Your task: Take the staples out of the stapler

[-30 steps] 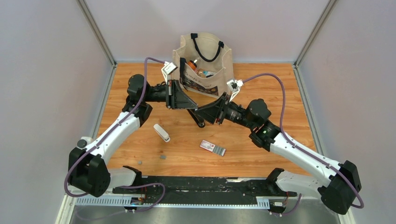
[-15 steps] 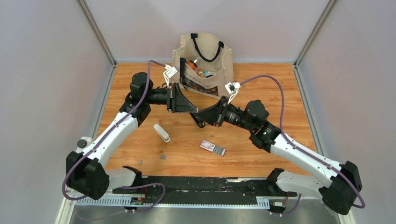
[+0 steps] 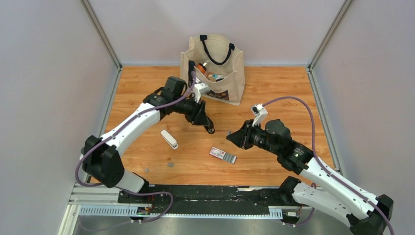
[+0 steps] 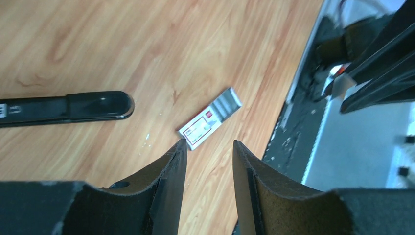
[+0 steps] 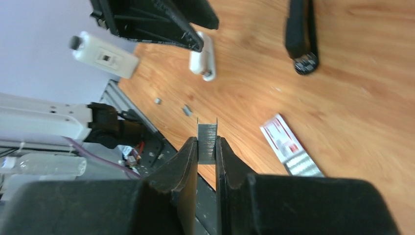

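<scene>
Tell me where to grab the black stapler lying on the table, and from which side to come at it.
Grip the stapler across its narrow width, near mid-length, coming straight down from above. It lies on the table, long and slim, so its long sides offer parallel faces; the rounded end would likely slip. The open left gripper is nearest.

Landmark: stapler (image 3: 209,129), lying on the table (image 3: 279,93).
Bag (image 3: 215,73): behind the stapler, at the table's far edge.
Oblong object (image 3: 169,139): left of the stapler, slightly nearer, apart.
Flat box (image 3: 222,155): in front of the stapler, a little right.
Staple bits (image 3: 170,164): in front and left, beyond the oblong object.
Left gripper (image 4: 209,147): above the stapler's far end.
Staple strip (image 5: 207,128): right of the stapler, between the right gripper's (image 5: 206,141) fingers.
</scene>
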You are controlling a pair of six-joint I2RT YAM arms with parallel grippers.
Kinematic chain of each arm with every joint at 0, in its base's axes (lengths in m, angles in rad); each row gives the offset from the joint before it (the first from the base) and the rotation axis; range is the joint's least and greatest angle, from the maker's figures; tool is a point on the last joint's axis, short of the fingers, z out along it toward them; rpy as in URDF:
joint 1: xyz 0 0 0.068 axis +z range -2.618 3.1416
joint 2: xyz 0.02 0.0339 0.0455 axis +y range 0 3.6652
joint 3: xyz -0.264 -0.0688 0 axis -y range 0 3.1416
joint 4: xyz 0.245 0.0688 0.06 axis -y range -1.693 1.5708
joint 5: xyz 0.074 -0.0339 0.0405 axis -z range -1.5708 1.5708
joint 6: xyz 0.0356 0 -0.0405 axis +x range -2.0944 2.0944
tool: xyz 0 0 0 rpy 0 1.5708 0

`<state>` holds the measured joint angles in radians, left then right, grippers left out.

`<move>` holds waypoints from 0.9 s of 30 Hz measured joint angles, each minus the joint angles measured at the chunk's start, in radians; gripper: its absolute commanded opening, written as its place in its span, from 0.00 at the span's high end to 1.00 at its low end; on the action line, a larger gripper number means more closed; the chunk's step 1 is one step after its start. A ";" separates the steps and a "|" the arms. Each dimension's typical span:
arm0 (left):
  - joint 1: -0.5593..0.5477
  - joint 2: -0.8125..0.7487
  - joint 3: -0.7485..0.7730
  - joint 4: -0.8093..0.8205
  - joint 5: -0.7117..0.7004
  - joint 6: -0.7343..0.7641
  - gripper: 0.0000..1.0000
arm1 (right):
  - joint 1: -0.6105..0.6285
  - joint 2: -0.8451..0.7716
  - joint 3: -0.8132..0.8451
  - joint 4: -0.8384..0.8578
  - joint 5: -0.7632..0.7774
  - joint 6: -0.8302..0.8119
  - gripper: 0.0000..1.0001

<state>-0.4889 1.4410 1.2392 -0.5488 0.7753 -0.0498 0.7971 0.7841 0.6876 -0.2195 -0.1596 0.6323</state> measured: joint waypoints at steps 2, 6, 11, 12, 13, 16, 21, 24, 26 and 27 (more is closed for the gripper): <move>-0.055 0.042 -0.002 -0.026 -0.056 0.057 0.52 | 0.000 -0.034 -0.016 -0.077 0.041 0.008 0.92; -0.151 0.144 0.007 -0.050 -0.156 0.144 0.52 | 0.000 -0.097 -0.063 -0.219 0.141 0.050 0.92; -0.232 0.312 0.116 -0.098 -0.241 0.206 0.54 | 0.000 -0.137 -0.115 -0.333 0.212 0.110 0.93; -0.243 0.343 0.144 -0.103 -0.254 0.213 0.55 | 0.000 -0.142 -0.119 -0.352 0.220 0.120 0.93; -0.255 0.371 0.169 -0.108 -0.269 0.217 0.55 | 0.000 -0.147 -0.121 -0.370 0.229 0.129 0.93; -0.283 0.428 0.219 -0.124 -0.318 0.230 0.55 | 0.000 -0.169 -0.128 -0.406 0.250 0.148 0.92; -0.322 0.495 0.257 -0.153 -0.373 0.246 0.57 | 0.000 -0.178 -0.136 -0.448 0.272 0.166 0.93; -0.334 0.525 0.261 -0.166 -0.385 0.247 0.58 | 0.000 -0.169 -0.136 -0.460 0.278 0.175 0.93; -0.342 0.541 0.260 -0.172 -0.387 0.247 0.59 | 0.000 -0.163 -0.136 -0.462 0.279 0.177 0.93; -0.344 0.546 0.260 -0.173 -0.389 0.247 0.60 | 0.000 -0.161 -0.136 -0.462 0.280 0.179 0.93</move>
<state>-0.8326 1.9873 1.4990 -0.7219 0.3859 0.1970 0.7971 0.6235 0.5514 -0.6811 0.1200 0.8112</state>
